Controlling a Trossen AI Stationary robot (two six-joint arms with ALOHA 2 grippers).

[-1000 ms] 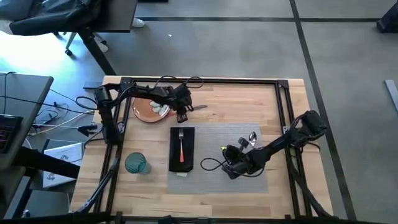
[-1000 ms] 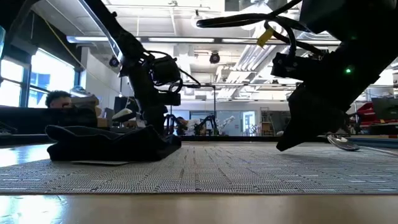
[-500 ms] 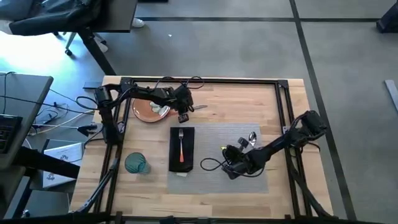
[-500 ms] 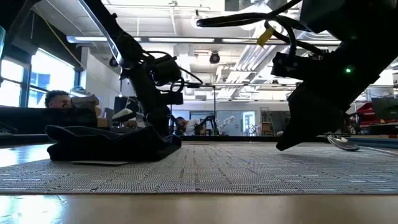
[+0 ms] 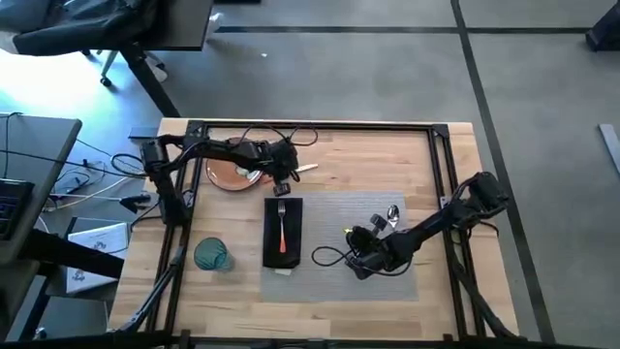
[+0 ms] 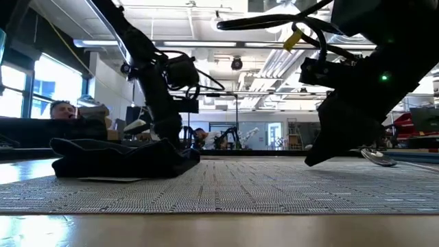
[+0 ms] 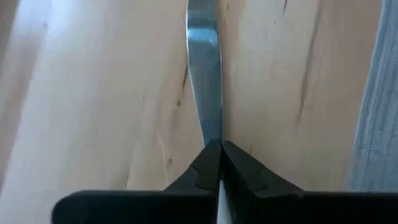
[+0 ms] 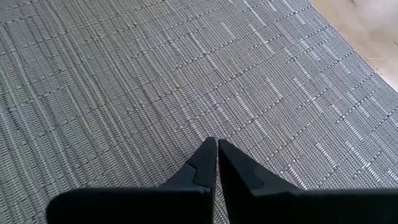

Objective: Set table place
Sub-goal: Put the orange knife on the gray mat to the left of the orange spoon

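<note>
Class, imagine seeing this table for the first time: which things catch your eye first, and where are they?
The left claw, shut on a silver knife, sits beside the orange-brown plate at the table's far left. On the grey placemat, an orange-handled fork lies on a black napkin, while the right claw rests shut on the mat.

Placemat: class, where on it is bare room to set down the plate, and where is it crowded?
Bare: the placemat's middle, between napkin and right gripper. Crowded: its napkin edge with the fork, and around the spoon.
</note>
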